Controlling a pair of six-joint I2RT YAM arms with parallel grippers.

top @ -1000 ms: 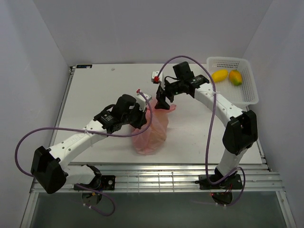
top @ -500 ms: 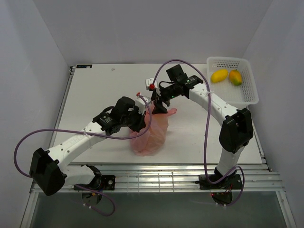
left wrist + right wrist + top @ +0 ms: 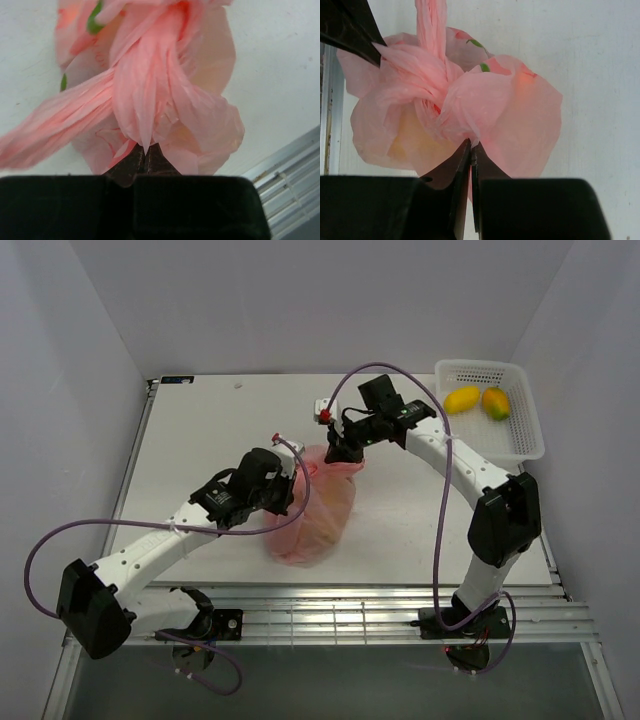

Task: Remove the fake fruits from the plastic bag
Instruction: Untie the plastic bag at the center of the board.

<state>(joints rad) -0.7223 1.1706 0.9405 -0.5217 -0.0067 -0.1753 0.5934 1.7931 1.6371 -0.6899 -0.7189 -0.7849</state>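
The pink plastic bag [image 3: 318, 508] lies bunched on the white table, its gathered top held from two sides. My left gripper [image 3: 294, 483] is shut on a fold of the film at the bag's left [image 3: 145, 150]. My right gripper [image 3: 339, 456] is shut on a pinch of film at the bag's far top [image 3: 471, 146]. In the right wrist view the left gripper's dark fingers [image 3: 350, 30] bite the bag [image 3: 485, 110] at the upper left. The fake fruits are hidden inside; only a yellowish tint [image 3: 415, 142] shows through the film.
A white perforated basket [image 3: 528, 430] stands at the far right with a yellow mango [image 3: 462, 399] and an orange-and-green mango [image 3: 496, 403] in it. Purple cables loop over both arms. A metal rail [image 3: 330, 615] runs along the near table edge.
My right gripper came down on the bag's top and shut on the film. My left gripper, still shut on the bag, drew slightly back and left.
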